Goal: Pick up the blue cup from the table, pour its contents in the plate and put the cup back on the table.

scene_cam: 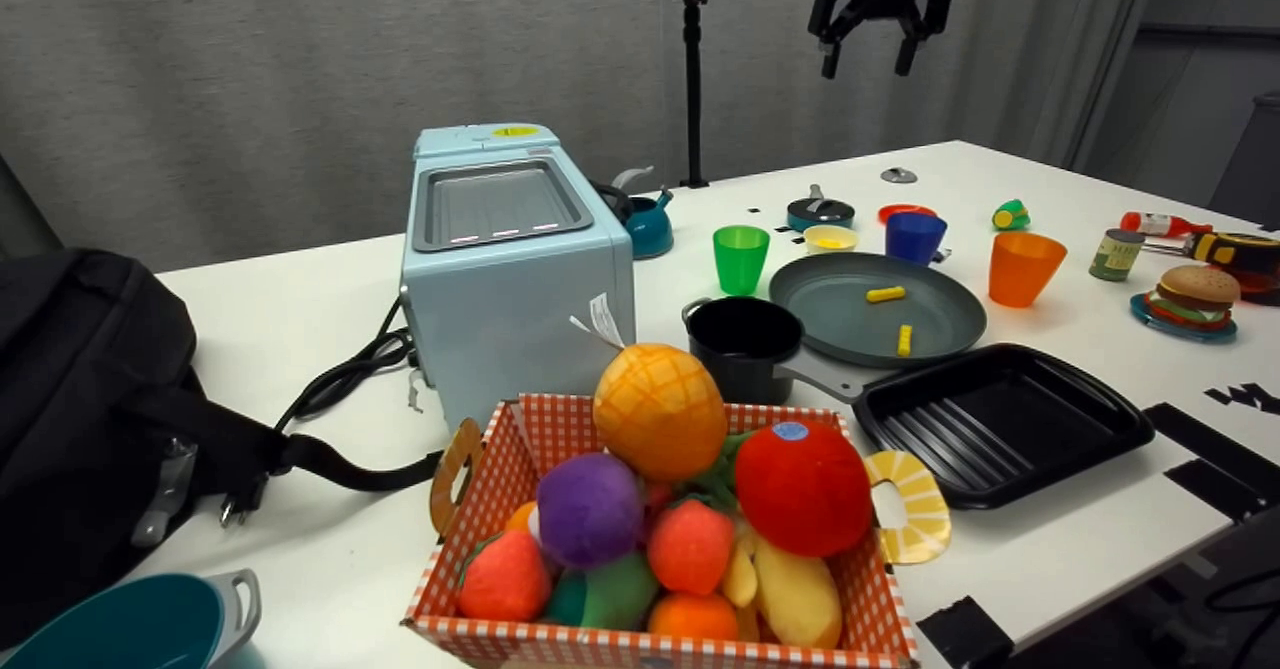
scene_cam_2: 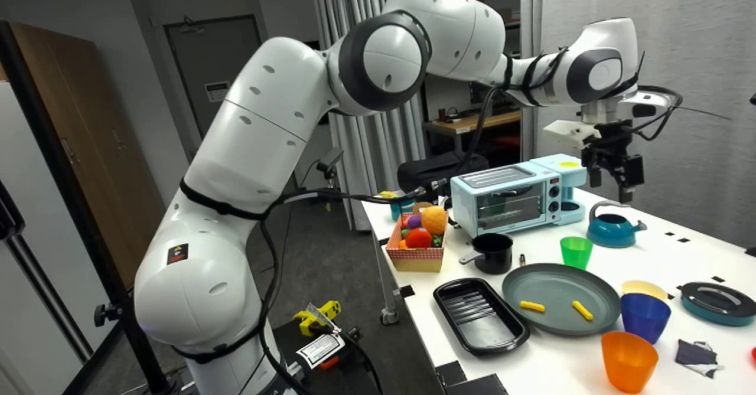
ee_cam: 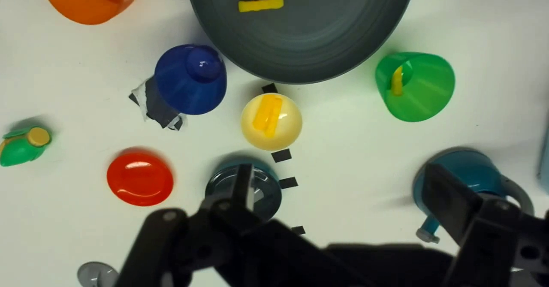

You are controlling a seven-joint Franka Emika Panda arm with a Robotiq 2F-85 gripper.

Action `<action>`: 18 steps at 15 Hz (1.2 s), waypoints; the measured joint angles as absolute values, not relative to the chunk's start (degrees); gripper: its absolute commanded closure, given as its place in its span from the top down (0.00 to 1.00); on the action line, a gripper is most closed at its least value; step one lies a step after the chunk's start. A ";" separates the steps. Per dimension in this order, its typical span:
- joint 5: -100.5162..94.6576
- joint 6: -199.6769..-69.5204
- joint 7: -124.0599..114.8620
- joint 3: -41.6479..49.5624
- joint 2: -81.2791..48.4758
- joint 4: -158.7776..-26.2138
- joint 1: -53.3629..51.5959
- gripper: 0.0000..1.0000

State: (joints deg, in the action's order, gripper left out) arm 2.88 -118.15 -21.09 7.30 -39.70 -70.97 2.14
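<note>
The jaws gape wide; the glossy, tapered blue cup (ee_cam: 188,85) stands beside the shallow, round plate (ee_cam: 309,34).

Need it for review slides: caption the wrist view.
Open Robotiq gripper over white tabletop, blue tumbler standing beside the dark grey plate with a yellow stick on it.

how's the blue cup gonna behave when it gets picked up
Probably light: the blue cup looks thin-walled, with nothing visible inside. Its smooth, tapered sides might slip in a loose grip. The base is narrower than the rim, so a high nudge could tip it.
</note>
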 measured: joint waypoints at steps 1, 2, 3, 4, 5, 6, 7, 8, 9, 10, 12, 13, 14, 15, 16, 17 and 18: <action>3.01 -118.55 -19.80 6.31 -37.74 -73.34 2.12 1.00; 3.12 -119.06 -18.42 5.38 -35.74 -75.88 2.10 1.00; 3.20 -119.64 -17.13 4.63 -33.81 -78.40 2.09 1.00; 3.24 -120.38 -15.88 4.06 -31.91 -81.02 2.09 1.00; 3.25 -121.29 -14.86 3.70 -30.07 -83.63 2.09 1.00; 3.25 -122.40 -13.90 3.53 -28.25 -86.31 2.09 1.00; 3.25 -123.63 -13.06 3.51 -26.45 -89.02 2.09 1.00; 3.25 -124.88 -12.20 3.51 -24.68 -91.78 2.12 1.00; 3.25 -126.13 -11.35 3.54 -22.92 -94.61 2.17 1.00; 3.25 -127.29 -10.59 3.58 -21.21 -97.38 2.21 1.00; 3.25 -129.30 -9.15 3.66 -18.04 -102.40 2.30 1.00; 3.25 -130.00 -8.52 3.68 -16.69 -104.50 2.36 1.00; 3.25 -130.75 -7.86 3.70 -15.41 -106.47 2.44 1.00; 3.25 -131.40 -7.20 3.74 -14.22 -108.23 2.51 1.00; 3.25 -131.86 -6.76 3.78 -13.26 -109.63 2.57 1.00; 3.25 -132.03 -6.57 3.79 -12.54 -110.58 2.61 1.00; 3.25 -132.11 -6.49 3.79 -12.07 -111.14 2.62 1.00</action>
